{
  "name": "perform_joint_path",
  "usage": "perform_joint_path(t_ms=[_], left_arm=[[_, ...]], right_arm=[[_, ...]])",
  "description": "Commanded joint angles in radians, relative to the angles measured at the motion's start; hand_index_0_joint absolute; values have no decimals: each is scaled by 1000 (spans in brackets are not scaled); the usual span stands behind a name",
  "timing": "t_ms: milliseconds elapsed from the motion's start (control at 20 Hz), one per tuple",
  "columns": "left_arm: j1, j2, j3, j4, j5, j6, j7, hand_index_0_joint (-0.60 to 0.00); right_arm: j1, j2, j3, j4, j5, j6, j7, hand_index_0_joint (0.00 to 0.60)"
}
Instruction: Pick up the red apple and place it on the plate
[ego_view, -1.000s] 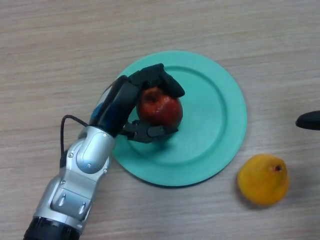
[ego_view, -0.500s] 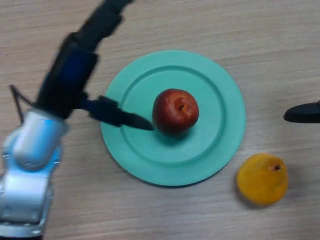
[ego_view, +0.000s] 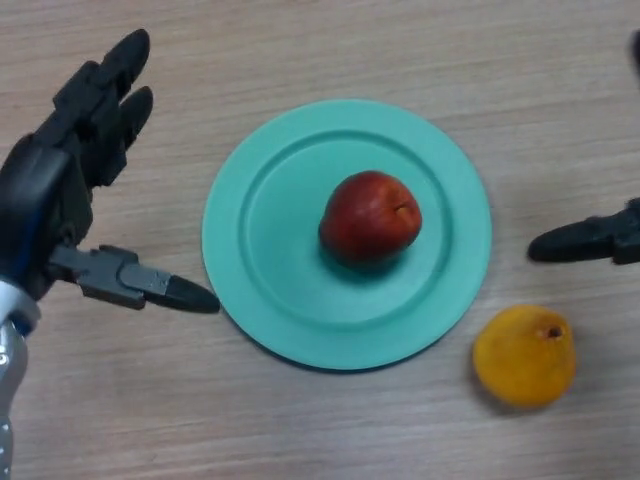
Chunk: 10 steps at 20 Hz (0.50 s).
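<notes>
The red apple (ego_view: 370, 216) lies on the middle of the teal plate (ego_view: 262, 226); nothing touches it. My left hand (ego_view: 60, 195) is open at the left of the view, fingers straight and pointing up, thumb stretched toward the plate's left rim, clear of the apple. My right hand (ego_view: 585, 240) shows only as a dark finger coming in from the right edge, just right of the plate.
A yellow-orange fruit (ego_view: 524, 356) lies on the wooden table (ego_view: 320, 440) just off the plate's lower right rim, below my right hand.
My left hand let go of the apple, opened and drew back to the left. The apple now rests on the plate and rolled slightly right. My right hand moved a little left.
</notes>
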<state>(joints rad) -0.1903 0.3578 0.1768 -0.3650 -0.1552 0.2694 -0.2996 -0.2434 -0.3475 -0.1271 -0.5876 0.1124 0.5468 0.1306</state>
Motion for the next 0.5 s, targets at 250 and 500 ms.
perform_joint_path(t_ms=[250,500], left_arm=[[-63,85,123,-20,-52,11,90,0],[-63,90,127,-27,-35,14,103,0]], right_arm=[[-42,0,-27,-38,-52,-147,4,0],[-56,13,-14,-32,-25,-123,15,0]])
